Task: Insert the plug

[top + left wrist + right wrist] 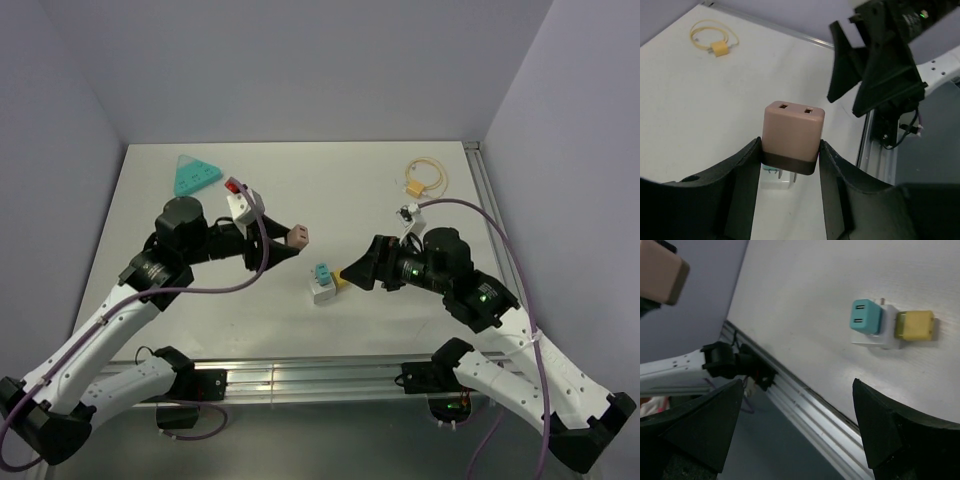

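My left gripper [292, 243] is shut on a tan plug adapter [298, 236] with a dark brown band. In the left wrist view the tan plug [792, 136] sits between the fingers, its prongs pointing down over the white socket block [776, 181]. That white block [322, 288] lies mid-table with a teal plug [321, 274] in it and a yellow plug [341, 283] at its right. In the right wrist view the block [875, 337], the teal plug [865, 316] and the yellow plug [914, 325] show. My right gripper [352, 272] is open and empty just right of the block.
A teal triangular power strip [192, 176] lies at the back left. The white box with a red part near it is the camera mount on my left wrist. A coiled yellow cable [424, 176] lies at the back right. The table's metal front rail [300, 375] runs along the near edge.
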Robot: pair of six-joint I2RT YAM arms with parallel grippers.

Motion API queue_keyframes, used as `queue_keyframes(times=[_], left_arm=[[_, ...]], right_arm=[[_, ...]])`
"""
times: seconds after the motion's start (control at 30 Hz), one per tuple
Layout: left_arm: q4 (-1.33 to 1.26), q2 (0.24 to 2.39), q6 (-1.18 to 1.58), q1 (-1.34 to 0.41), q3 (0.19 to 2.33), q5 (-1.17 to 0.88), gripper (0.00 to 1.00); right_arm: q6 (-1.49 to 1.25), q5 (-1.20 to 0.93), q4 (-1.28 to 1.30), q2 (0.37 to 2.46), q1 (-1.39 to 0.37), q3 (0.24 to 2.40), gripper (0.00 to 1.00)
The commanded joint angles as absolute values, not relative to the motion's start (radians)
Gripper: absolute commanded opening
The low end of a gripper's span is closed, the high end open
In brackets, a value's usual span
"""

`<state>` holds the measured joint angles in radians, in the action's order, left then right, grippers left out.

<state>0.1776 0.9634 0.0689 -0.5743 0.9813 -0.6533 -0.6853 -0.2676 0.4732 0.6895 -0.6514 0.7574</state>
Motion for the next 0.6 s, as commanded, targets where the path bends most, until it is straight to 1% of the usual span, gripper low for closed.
queue_keyframes(times=[0.0, 0.07, 0.13, 0.23, 0.3, 0.33, 0.4, 0.57], left_arm=[[0.146, 0.905, -0.026, -0.644, 0.969, -0.683, 0.01], [0.166, 0.913, -0.034, -0.679, 0.982, -0.657, 0.00], [0.234, 0.939, -0.072, -0.736, 1.000, -0.605, 0.00], [0.296, 0.965, -0.109, -0.830, 1.020, -0.510, 0.00], [0.288, 0.960, -0.107, -0.873, 1.012, -0.488, 0.00], [0.278, 0.953, -0.104, -0.880, 1.008, -0.486, 0.00], [0.267, 0.957, -0.094, -0.885, 1.003, -0.491, 0.00], [0.282, 0.985, -0.100, -0.893, 1.015, -0.508, 0.00]], right_arm=[[-0.713, -0.530, 0.454, 0.716, -0.597, 0.856, 0.96], [-0.733, -0.627, 0.449, 0.752, -0.550, 0.877, 0.95], [-0.741, -0.776, 0.457, 0.797, -0.517, 0.896, 0.93], [-0.747, -0.892, 0.512, 0.862, -0.473, 0.937, 0.87], [-0.697, -0.884, 0.616, 0.887, -0.468, 0.989, 0.83], [-0.680, -0.859, 0.649, 0.902, -0.468, 1.043, 0.83], [-0.664, -0.859, 0.690, 0.913, -0.466, 1.081, 0.83], [-0.716, -0.900, 0.667, 0.934, -0.468, 1.111, 0.81]])
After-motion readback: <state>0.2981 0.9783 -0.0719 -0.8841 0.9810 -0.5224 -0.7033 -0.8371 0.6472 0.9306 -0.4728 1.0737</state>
